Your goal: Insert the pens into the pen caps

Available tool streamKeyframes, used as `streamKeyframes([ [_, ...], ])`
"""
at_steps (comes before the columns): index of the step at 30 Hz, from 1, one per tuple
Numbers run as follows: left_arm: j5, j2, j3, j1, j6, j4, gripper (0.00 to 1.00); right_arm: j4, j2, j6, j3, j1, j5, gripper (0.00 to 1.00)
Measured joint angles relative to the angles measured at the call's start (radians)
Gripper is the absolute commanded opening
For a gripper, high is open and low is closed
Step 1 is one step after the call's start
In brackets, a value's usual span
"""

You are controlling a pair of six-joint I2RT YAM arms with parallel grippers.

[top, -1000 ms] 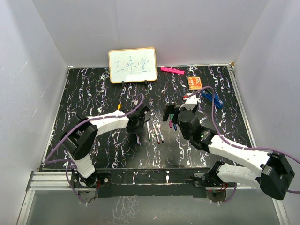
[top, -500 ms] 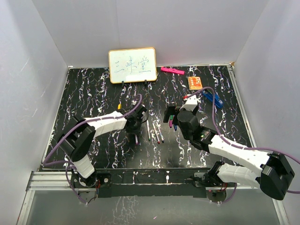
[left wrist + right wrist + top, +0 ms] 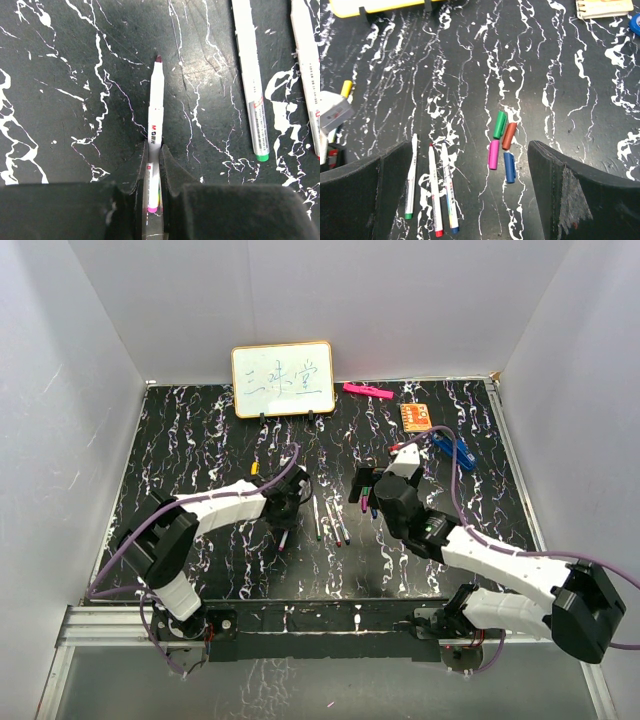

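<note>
Left tool clamps one pen near its rear end, tip pointing ahead. Right tool gapes wide above four caps.

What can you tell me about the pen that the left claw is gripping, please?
The pen is thin, with a white plastic-looking barrel, a dark red bare tip pointing away from the wrist, a red-printed label and a pink rear end. The left claw pinches it from both sides near that end. Whether it touches the black marbled table is unclear.
</note>
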Motion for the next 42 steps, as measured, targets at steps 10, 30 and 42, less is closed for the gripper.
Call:
streamKeyframes([
  [10, 0.014, -0.038, -0.033, -0.001, 0.001, -0.014, 0.00, -0.108, 0.150, 0.047, 0.068, -0.025, 0.033, 0.44],
  [30, 0.212, -0.248, -0.141, -0.005, 0.014, -0.036, 0.00, -0.193, 0.382, 0.085, 0.168, -0.089, -0.103, 0.39],
  [42, 0.209, -0.282, -0.193, -0.005, -0.004, -0.008, 0.00, -0.193, 0.457, 0.091, 0.185, -0.099, -0.163, 0.33],
])
